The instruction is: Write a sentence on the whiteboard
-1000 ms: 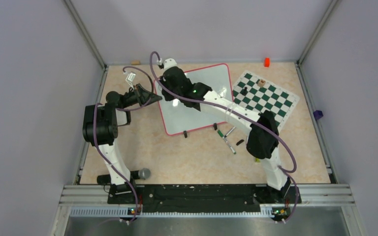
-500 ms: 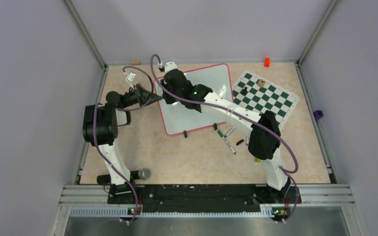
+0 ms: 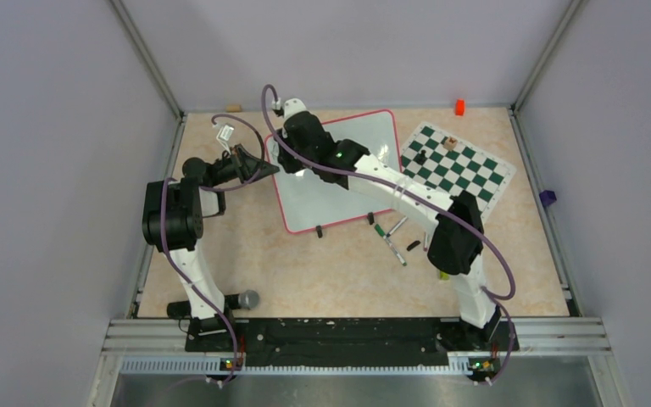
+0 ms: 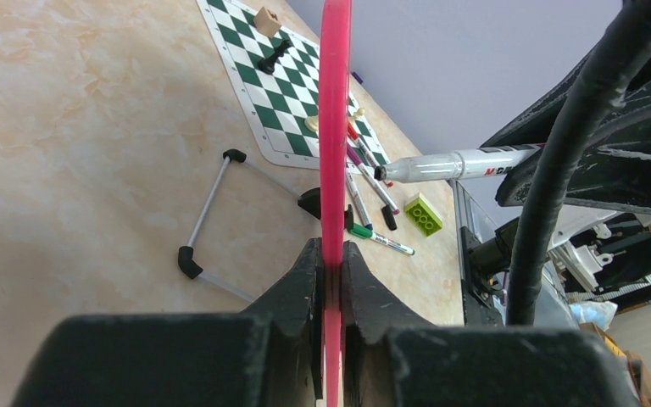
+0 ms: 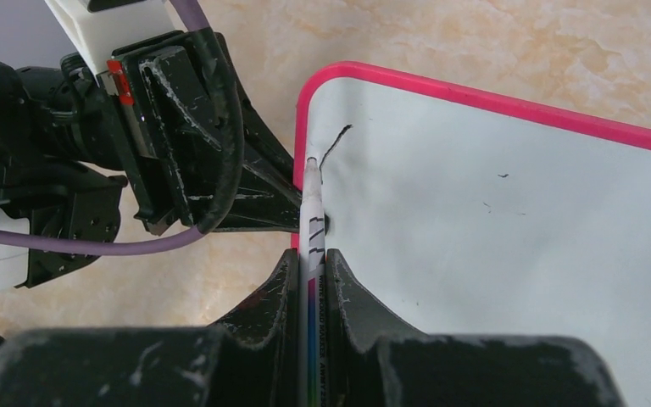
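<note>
Early in the writing step, by the look of it. Of the sentence, only one short dark slanted stroke, near the top left corner of the large glossy white whiteboard with the thin red-pink rim. No whole letter to read yet. Just a few tiny dark specks further right.

In the top view, board in the upper middle of the frame, just left of the green-and-white checkered chess mat. Some loose pens below it, near the lower right corner of the board.

Left gripper: jaws shut tight on the red-pink rim, at the left edge of the board. Rim pinched between the two black fingers, seen edge-on in the left wrist view. Looks like a steadying hold.

Right gripper: jaws shut around a thin white marker with a coloured band. Holds it pointing up the frame in the right wrist view. Tip right by the rim, just below the stroke, and seems just off the white face. Very close to the left fingers too.

Next, most likely: pull the tip to the right, away from the rim, and shape the first letter. Calls for a soft, even press so the ink shows. Calls for a firm hold on the rim so the board does not slide. Room needed for three lines, so small letters from the start.
</note>
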{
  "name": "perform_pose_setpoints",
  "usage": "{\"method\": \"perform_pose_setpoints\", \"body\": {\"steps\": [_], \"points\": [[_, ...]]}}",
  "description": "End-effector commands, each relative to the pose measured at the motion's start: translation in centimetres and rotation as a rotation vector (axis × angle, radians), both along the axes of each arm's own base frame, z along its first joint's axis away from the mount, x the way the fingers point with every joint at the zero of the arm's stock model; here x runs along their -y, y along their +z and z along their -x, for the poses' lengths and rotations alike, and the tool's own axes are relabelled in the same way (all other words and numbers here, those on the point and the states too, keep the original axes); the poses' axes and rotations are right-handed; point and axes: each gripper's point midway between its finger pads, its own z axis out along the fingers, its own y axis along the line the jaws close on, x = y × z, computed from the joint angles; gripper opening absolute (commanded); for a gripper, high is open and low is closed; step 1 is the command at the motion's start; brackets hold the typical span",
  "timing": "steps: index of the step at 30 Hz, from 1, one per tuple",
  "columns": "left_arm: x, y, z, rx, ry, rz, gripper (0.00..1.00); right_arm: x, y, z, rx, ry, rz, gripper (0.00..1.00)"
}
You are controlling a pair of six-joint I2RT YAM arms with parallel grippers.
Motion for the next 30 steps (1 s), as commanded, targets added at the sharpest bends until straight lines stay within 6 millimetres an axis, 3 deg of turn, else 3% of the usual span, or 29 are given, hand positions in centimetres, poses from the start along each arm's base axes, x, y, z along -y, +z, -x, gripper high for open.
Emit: {"method": "perform_pose_setpoints", "body": {"steps": [1, 23, 30], "points": [[0.6, 1.1, 0.5, 0.119, -0.031, -0.026, 0.0, 0.2, 4.3, -0.6, 0.06, -0.009, -0.068, 0.0], [0.6, 1.1, 0.5, 0.119, -0.032, -0.026, 0.0, 0.0, 0.2, -2.2, 0.037, -0.04, 0.019, 0.0], [0.6, 1.1, 0.5, 0.115, -0.032, -0.025, 0.0, 1.4, 0.1, -2.5, 0.038, -0.089, 0.054, 0.0]]}}
